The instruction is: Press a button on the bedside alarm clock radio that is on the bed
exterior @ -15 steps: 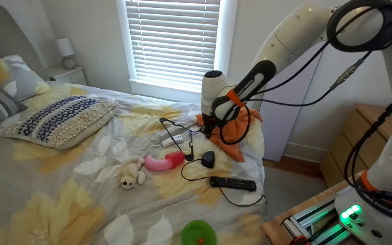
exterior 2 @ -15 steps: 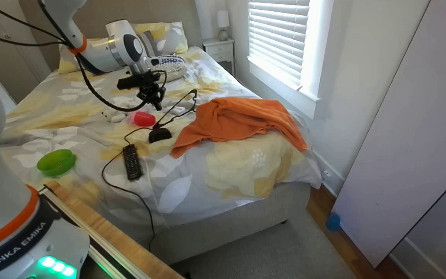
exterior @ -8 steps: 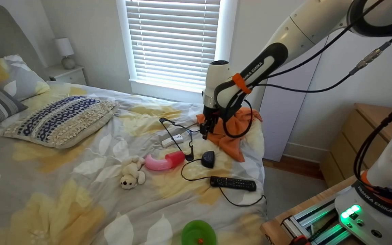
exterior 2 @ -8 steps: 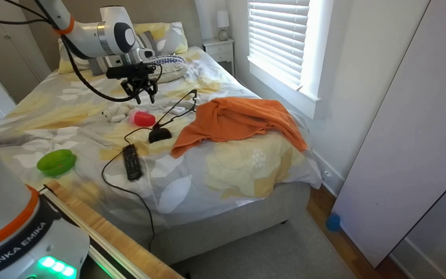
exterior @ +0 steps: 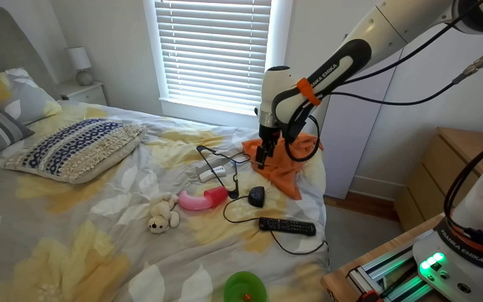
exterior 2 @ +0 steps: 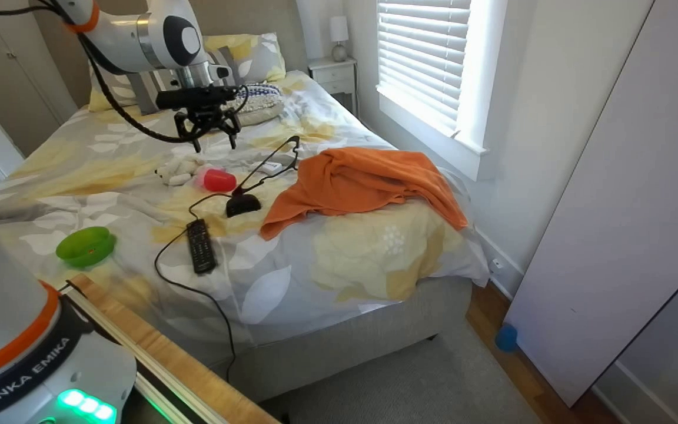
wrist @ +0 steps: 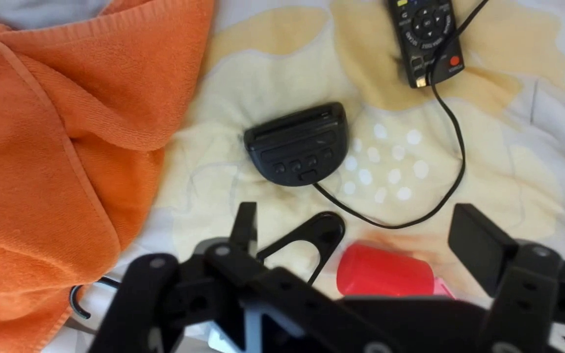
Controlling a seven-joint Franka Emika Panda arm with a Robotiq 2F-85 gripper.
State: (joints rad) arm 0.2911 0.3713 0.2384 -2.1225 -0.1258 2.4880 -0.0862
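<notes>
Raised a little and drawn back toward my base, the tool has shifted since half a second ago, and its fingers show more spread; in both exterior views nothing lying on the bed has moved. Those fingers stand well apart with nothing between them. That suits a press, which needs no grasp, though I judge they would poke better brought together, since two wide tips could straddle a small target. I hang clear of the bed, aimed down, so the wrist view takes in the whole button side of the bedside alarm clock radio. It lies loose on my worktop, below and ahead of the fingers, its buttons facing up on the side nearer me. No tip touches one, so I take the press as still to come. Nothing braces the radio; on so soft a worktop I expect it to sink or skid unless I push straight down. Its cord curves away slack and crosses over one end of the remote; a snag there could tug it. Near the radio but apart lies the tip of a black hanger, beside the pink-and-red object; I should keep over both. The orange cloth is bunched off to the side, not touching the radio.
</notes>
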